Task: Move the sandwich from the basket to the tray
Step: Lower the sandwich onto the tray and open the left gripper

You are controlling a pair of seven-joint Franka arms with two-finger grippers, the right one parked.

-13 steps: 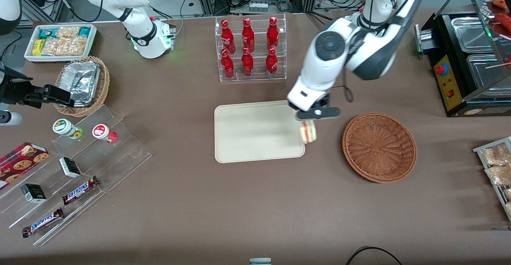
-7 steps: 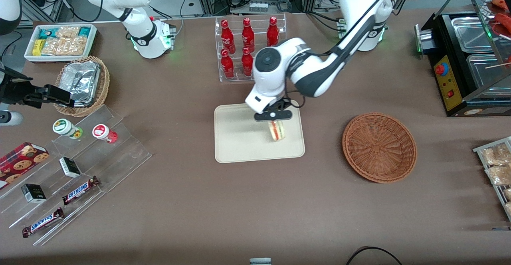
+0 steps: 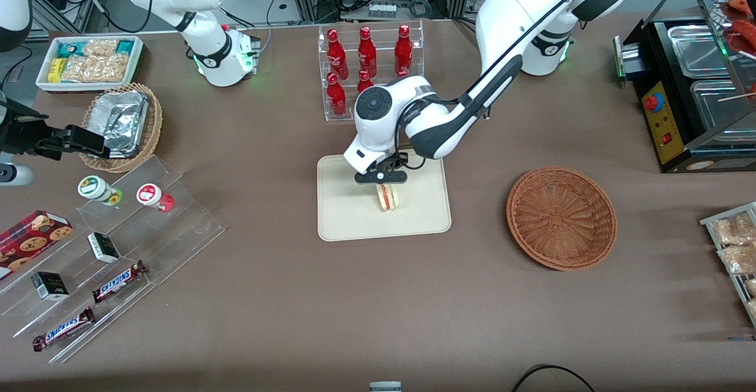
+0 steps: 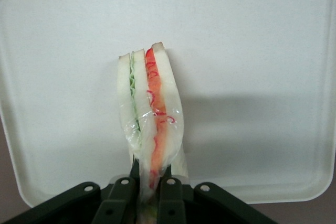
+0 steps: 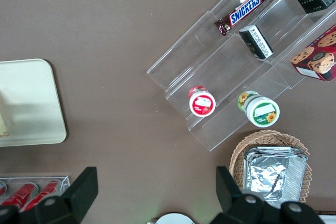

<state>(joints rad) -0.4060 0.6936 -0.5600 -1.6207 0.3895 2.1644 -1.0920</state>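
Hand (image 4: 149,190) clenched on 1 end of the plastic-wrapped sandwich (image 4: 149,114), which hangs below it over the cream tray (image 4: 273,51), near its middle. Contact with the tray unclear. Risks: released from height, the wedge topples; wrap may cling to fingers (image 4: 169,198). Wicker basket (image 3: 561,218) sits empty, well apart.

The left arm reaches in from its base at the working end of the table, its forearm sloping toward the front camera and its wrist bent downward. The gripper (image 3: 381,183) (image 4: 149,190) points straight down over the tray (image 3: 342,215), fingers (image 4: 122,195) clamped on the sandwich (image 3: 388,196) (image 4: 149,108).
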